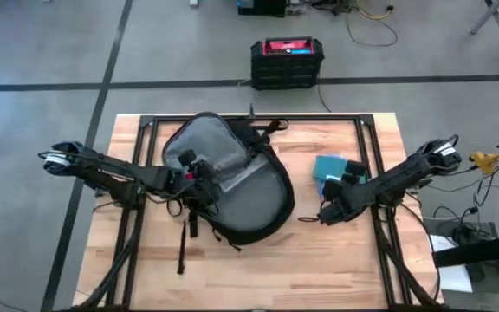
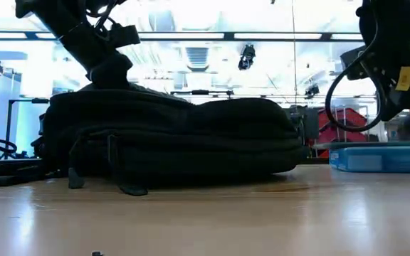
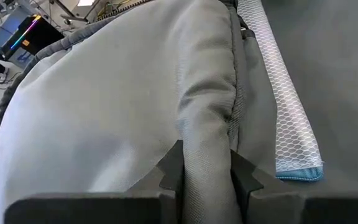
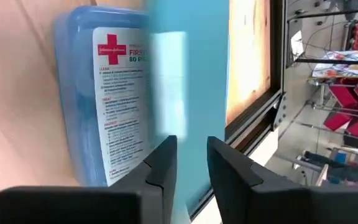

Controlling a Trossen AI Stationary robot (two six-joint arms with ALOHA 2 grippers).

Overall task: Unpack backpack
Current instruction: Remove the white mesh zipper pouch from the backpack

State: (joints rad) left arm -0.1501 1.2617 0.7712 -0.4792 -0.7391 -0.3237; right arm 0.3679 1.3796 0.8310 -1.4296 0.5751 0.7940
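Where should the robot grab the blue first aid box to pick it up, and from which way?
Probably across the first aid box's long side walls, coming straight down. It lies flat on the table, so its narrow width likely suits two fingers. The right gripper, having just let go of a thin teal item, is beside it.

The blue plastic first-aid box [image 4: 98, 93] carries a red cross on its white label [image 4: 120, 99]. Beside the cross I can read "FIRS" and "80 P". The smaller print below is too fine to read.
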